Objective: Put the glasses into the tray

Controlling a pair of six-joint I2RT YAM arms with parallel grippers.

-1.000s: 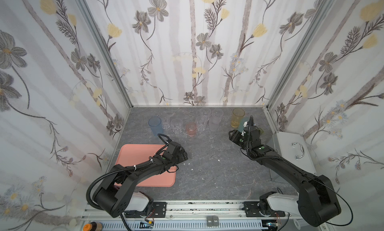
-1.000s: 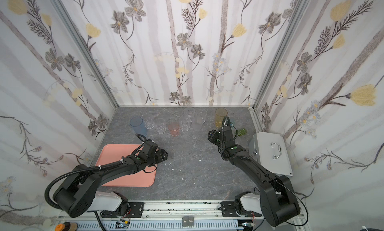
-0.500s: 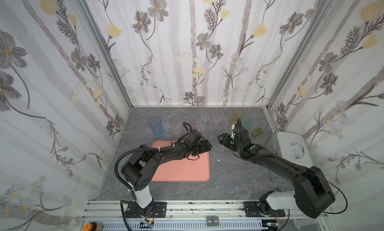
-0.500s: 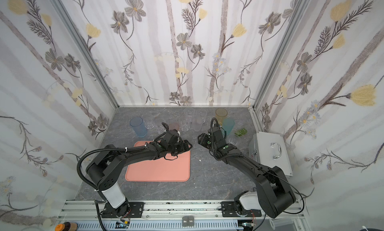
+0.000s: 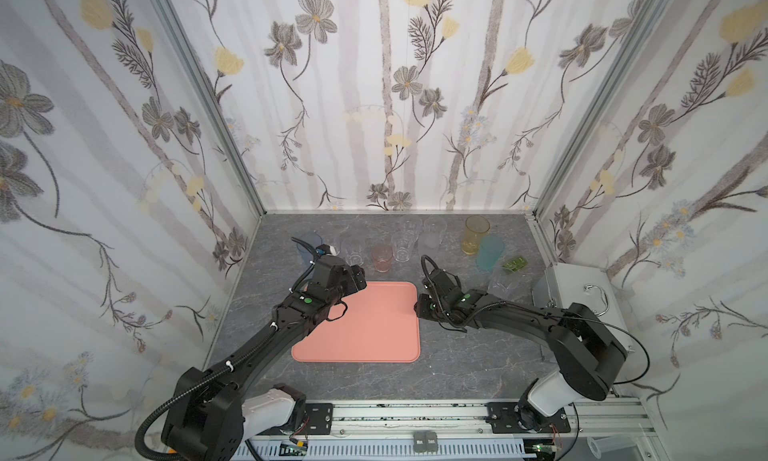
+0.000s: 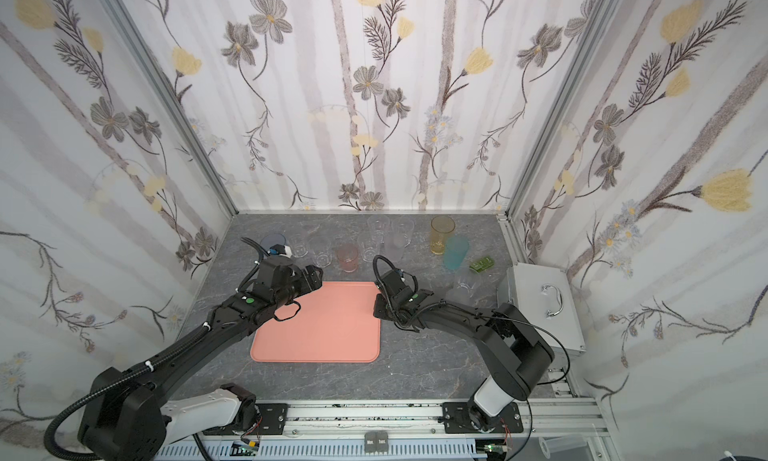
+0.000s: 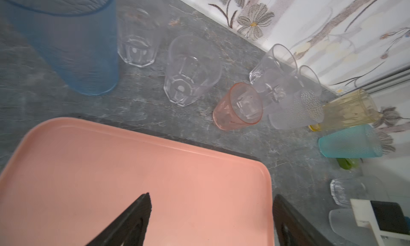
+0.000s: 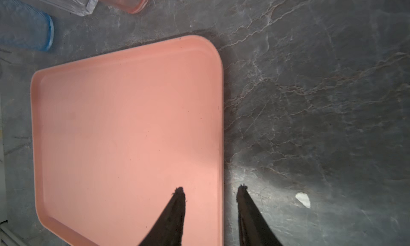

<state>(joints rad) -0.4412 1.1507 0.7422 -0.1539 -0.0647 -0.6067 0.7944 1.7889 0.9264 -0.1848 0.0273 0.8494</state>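
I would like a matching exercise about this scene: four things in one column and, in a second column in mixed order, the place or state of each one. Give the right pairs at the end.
Things
1. tray
2. pink glass
3. amber glass
4. grey metal box

Places or states
A. on the far right, a handle on top
B. at the back, beside the teal glass
C. flat in the middle, nothing in it
D. standing just beyond the tray's far edge

Pairs: 1-C, 2-D, 3-B, 4-A
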